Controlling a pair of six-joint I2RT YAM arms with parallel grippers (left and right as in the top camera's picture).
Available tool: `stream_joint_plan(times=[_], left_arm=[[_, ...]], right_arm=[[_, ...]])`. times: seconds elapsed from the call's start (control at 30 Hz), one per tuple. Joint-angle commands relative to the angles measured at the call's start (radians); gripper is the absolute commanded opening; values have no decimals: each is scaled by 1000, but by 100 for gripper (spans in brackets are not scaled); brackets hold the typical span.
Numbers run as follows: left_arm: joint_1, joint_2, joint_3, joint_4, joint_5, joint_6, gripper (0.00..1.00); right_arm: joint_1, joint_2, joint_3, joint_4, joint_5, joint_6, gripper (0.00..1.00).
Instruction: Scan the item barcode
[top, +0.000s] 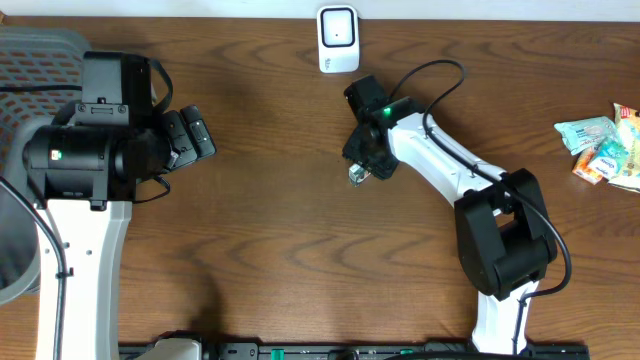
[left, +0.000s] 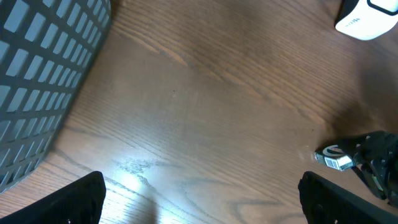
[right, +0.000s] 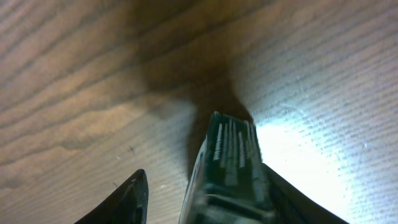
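Fingers (right: 134, 200) of the right tool (right: 206, 186) are cut off by the lower edge of the wrist view, so only their tips are shown. Between them sits the item (right: 231, 165), a narrow dark green pack with pale stripes; its near end is also cropped and its print is too blurred to be read. A barcode can be made out on it. Its long axis runs away from the wrist camera, along the line of the fingers, with its far end over a dark shadow on the tabletop (right: 74, 81). From the left wrist camera only its pale end is seen, poking out of the black tool and pointing toward the left tool. From overhead it is almost wholly hidden under the tool, near the middle of the tabletop.

The right tool is partly spread. Bare wood is seen between one finger and the pack, while the other finger lies against it or just beside it; which cannot be told. Whether the pack rests on the wood cannot be told either.

The left tool (left: 214, 208) is spread wide and nothing is held in it. A white scanner (top: 338, 38) stands at the far edge, a grey basket (top: 40, 60) at the left and some packets (top: 605, 150) at the right.
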Motion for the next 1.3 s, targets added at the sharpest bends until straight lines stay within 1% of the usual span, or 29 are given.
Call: stream_joint_plan(times=[0.0,0.07,0.13,0.27,0.37,0.5,0.53,0.57,0.6,0.77,0.9,0.97,1.1,1.17,1.27], left_arm=[[3,-5,2,-4,-13,-12,98],[3,-5,2,-3,-13,-12,98],[3,-5,2,-3,-13,-12,98],[3,-5,2,-4,-13,-12,97],[3,-5,2,-3,-13,-12,98],[3,-5,2,-3,-13,-12,98],[3,-5,2,-3,-13,-12,98],[3,-5,2,-3,-13,-12,98],[3,-5,2,-3,-13,-12,98],[3,-5,2,-4,-13,-12,98],[3,-5,2,-3,-13,-12,98],[3,-5,2,-3,-13,-12,98],[3,-5,2,-4,-13,-12,98],[3,-5,2,-3,-13,-12,98],[3,-5,2,-3,-13,-12,98]], right_arm=[[6,1,-10,-7,19,-2,50],[7,1,-20,-7,20,-3,49],[6,1,-29,-8,25,-2,42],[6,1,-35,-21,26,-2,35],[8,1,-35,-32,26,-3,26],[11,1,-35,-32,26,-3,26],[12,1,-35,-34,26,-3,23],[12,1,-35,-35,26,-2,17],[12,1,-35,-35,26,-3,15],[2,-9,-27,-48,26,-13,14],[-18,-47,-25,-27,27,-102,13],[-27,-74,-25,-3,26,-158,1],[-37,-134,-25,63,27,-267,3],[-43,-170,-25,133,27,-337,7],[-48,-197,-25,245,27,-425,8]])
